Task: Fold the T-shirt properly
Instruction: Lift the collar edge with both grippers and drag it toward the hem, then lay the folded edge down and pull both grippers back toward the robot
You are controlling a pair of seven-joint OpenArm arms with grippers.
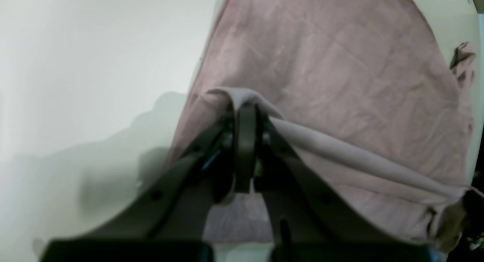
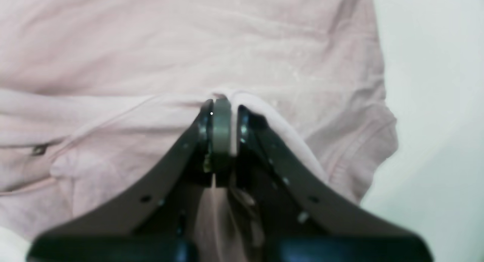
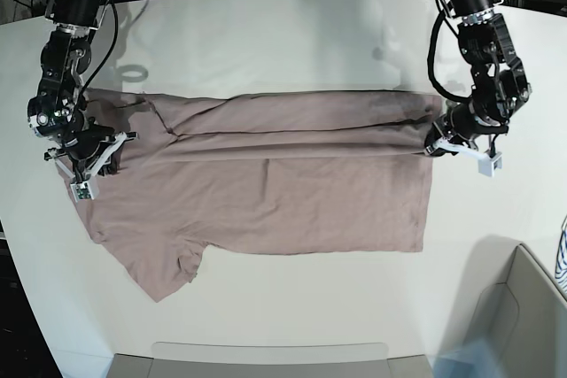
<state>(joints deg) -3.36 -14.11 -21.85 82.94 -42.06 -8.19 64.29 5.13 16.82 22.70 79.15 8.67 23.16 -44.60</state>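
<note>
White table (image 3: 283, 50), T-shirt (image 3: 266, 210) edges pinched by left gripper (image 3: 436, 143), right gripper (image 3: 99, 150)

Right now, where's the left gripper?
In the base view the left gripper is on the image's right, shut on the T-shirt at its right-hand edge, where a fold of cloth runs across to the right gripper.

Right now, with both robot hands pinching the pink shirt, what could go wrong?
1. The left gripper and right gripper each pinch only a thin ridge of the T-shirt, so the cloth might slip out of the jaws.
2. If one arm pulls faster, the fold line stretched between them could go crooked.
3. One sleeve sticks out at the near edge and could bunch under the fold.
</note>
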